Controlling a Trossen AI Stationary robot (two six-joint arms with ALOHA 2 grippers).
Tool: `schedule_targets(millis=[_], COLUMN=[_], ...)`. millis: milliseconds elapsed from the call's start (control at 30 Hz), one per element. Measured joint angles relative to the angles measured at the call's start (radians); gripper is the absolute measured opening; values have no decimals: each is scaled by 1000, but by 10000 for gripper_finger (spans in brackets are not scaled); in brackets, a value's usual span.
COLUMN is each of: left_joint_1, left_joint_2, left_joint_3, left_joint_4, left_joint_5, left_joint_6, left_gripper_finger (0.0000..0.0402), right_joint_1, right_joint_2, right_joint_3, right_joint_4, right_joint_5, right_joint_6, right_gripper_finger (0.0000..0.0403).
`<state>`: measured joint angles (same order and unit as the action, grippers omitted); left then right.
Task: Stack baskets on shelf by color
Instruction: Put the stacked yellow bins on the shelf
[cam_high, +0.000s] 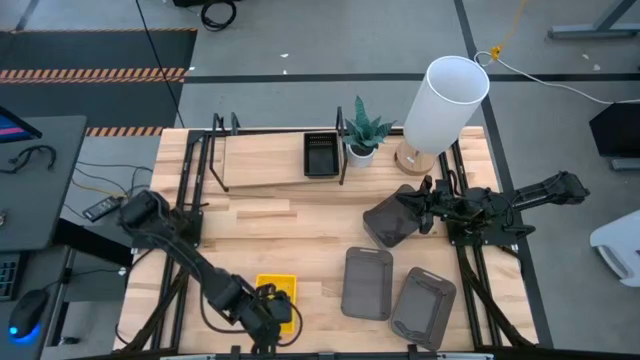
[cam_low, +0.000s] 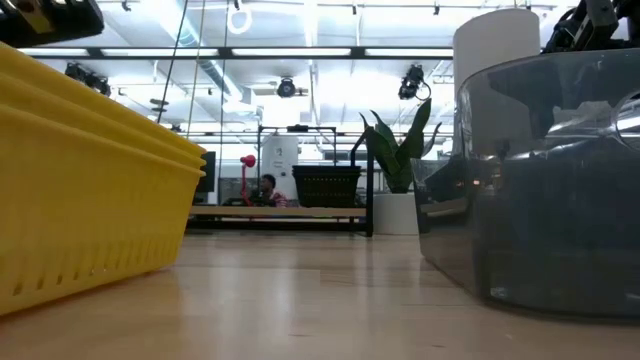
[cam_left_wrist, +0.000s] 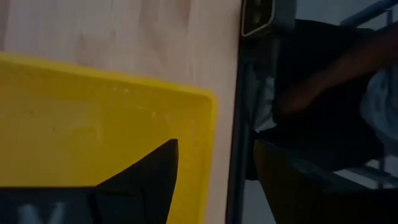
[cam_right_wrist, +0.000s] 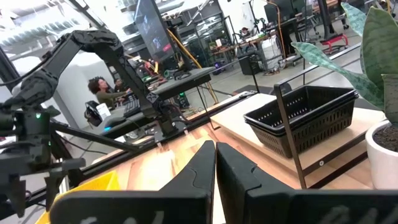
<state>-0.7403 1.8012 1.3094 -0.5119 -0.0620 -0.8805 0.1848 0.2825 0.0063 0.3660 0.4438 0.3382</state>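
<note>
Yellow baskets (cam_high: 280, 287) sit stacked near the table's near edge and fill the left of the low view (cam_low: 90, 190). My left gripper (cam_high: 268, 305) is at this stack, over its rim. Black baskets (cam_high: 320, 155) stand stacked on the shelf (cam_high: 260, 160), and also show in the right wrist view (cam_right_wrist: 305, 118). My right gripper (cam_high: 422, 205) is shut on nothing above a dark grey basket (cam_high: 390, 220) right of the table's middle. Two more grey baskets (cam_high: 367, 282) (cam_high: 423, 305) lie flat near the near edge. My right gripper (cam_right_wrist: 215, 146) is over the dark grey basket, coming level from the table's right. The fingers (cam_right_wrist: 193, 180) are pressed together in the wrist view. The basket lies on the table, turned at an angle.
A white plant pot (cam_high: 360, 150) stands right of the shelf's end rail. A tall white cylinder on a wooden base (cam_high: 445, 100) stands at the far right. A grey basket (cam_low: 545, 180) fills the right of the low view. Bare wood lies across the table's middle (cam_high: 290, 235).
</note>
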Motion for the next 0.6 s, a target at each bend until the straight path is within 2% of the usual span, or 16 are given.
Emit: schedule_targets(millis=[367, 600], left_joint_1=[-17, 0], left_joint_2=[97, 117], left_joint_3=[0, 0], left_joint_4=[-8, -71], left_joint_5=[2, 14], left_joint_6=[39, 27], left_gripper_finger=[217, 165], right_joint_1=[0, 0], right_joint_2=[0, 0], right_joint_3=[0, 0], right_joint_4=[-1, 0], right_joint_5=[0, 0], right_joint_6=[0, 0], right_gripper_finger=[19, 19])
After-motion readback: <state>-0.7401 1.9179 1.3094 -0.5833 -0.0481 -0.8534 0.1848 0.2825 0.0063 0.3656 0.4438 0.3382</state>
